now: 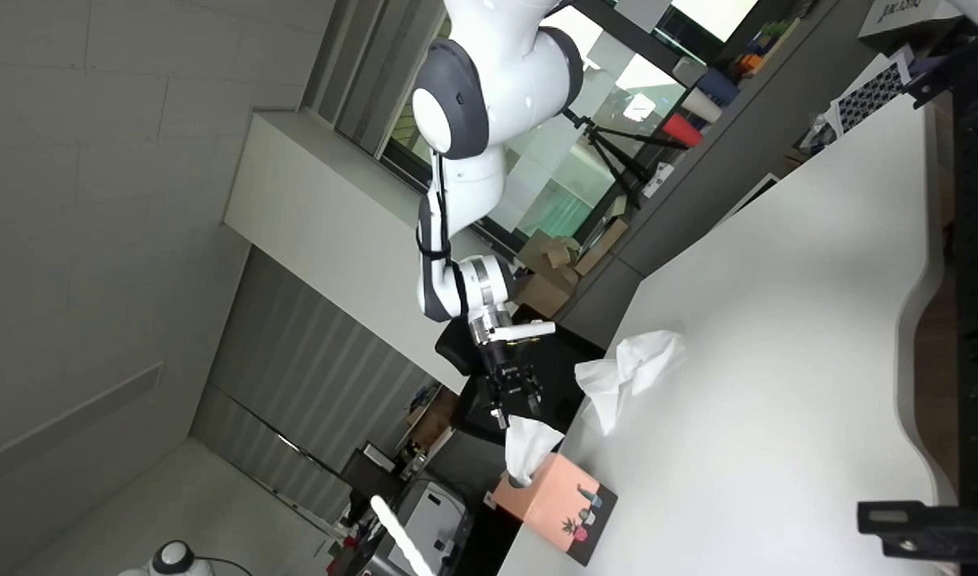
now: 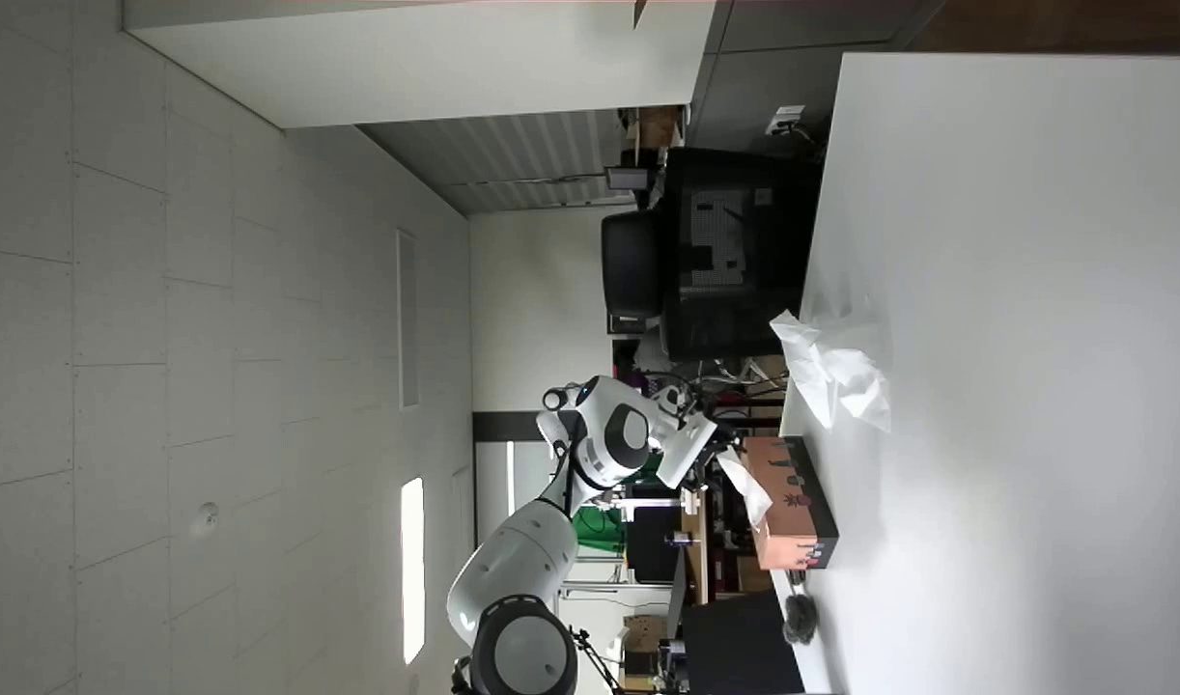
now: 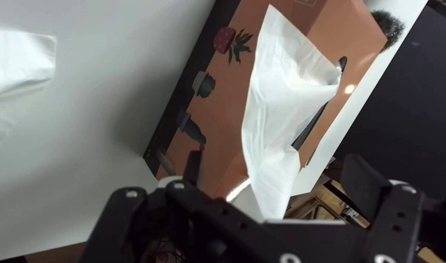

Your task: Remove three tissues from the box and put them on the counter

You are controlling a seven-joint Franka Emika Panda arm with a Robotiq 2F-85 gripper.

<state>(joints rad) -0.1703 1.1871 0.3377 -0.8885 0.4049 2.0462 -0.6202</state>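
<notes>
An orange tissue box (image 1: pixel 549 500) with a dark base and plant pictures stands at the counter's edge; it also shows in an exterior view (image 2: pixel 793 512) and the wrist view (image 3: pixel 226 98). A white tissue (image 3: pixel 277 102) sticks up out of its slot. My gripper (image 1: pixel 518 408) is just above the box, and in the wrist view its fingers (image 3: pixel 276 170) are wide apart, with the tissue's tip between them, seemingly untouched. Crumpled white tissue (image 1: pixel 629 372) lies on the counter (image 1: pixel 777 360) beside the box, also in an exterior view (image 2: pixel 831 372); I cannot tell how many sheets.
A black chair (image 2: pixel 735 251) stands beyond the counter's edge. A dark fuzzy object (image 2: pixel 800 618) lies near the box at the edge, also in the wrist view (image 3: pixel 389 29). A black metal bracket (image 1: pixel 897 520) juts over the counter's opposite side.
</notes>
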